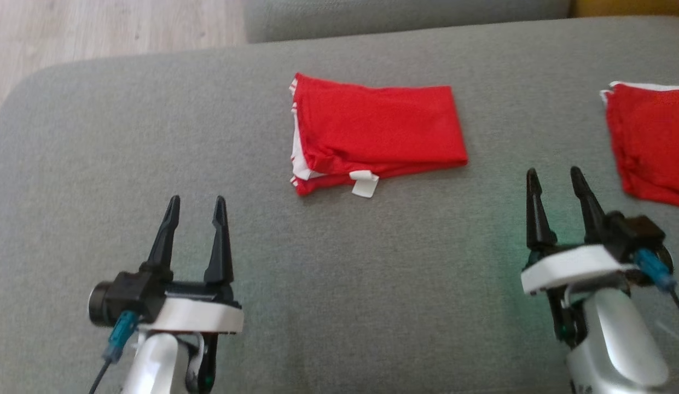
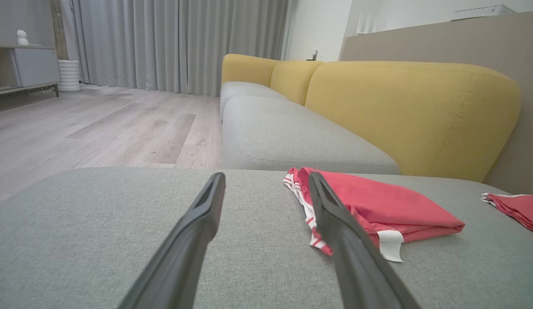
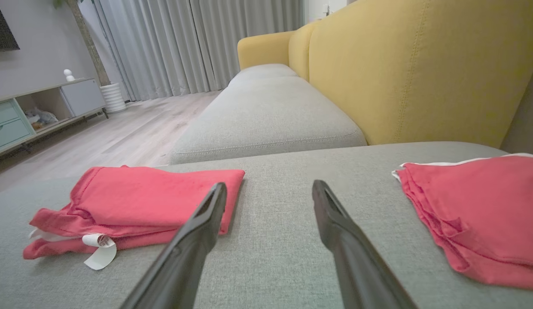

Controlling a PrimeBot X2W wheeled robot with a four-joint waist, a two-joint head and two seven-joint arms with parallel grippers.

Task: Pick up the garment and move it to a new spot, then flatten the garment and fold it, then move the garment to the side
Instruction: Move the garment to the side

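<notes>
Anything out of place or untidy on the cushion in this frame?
Only minor: on the folded red garment, a white label sticks out from the near edge, and striped layers at its left end sit unevenly. Nothing spilled or damaged.

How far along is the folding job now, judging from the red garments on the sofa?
Done, it seems: the middle garment lies folded on the cushion; a second garment sits at the right edge. In hand: nothing, left pincer and right pincer are open and empty. Probably left: moving the middle garment aside.
</notes>
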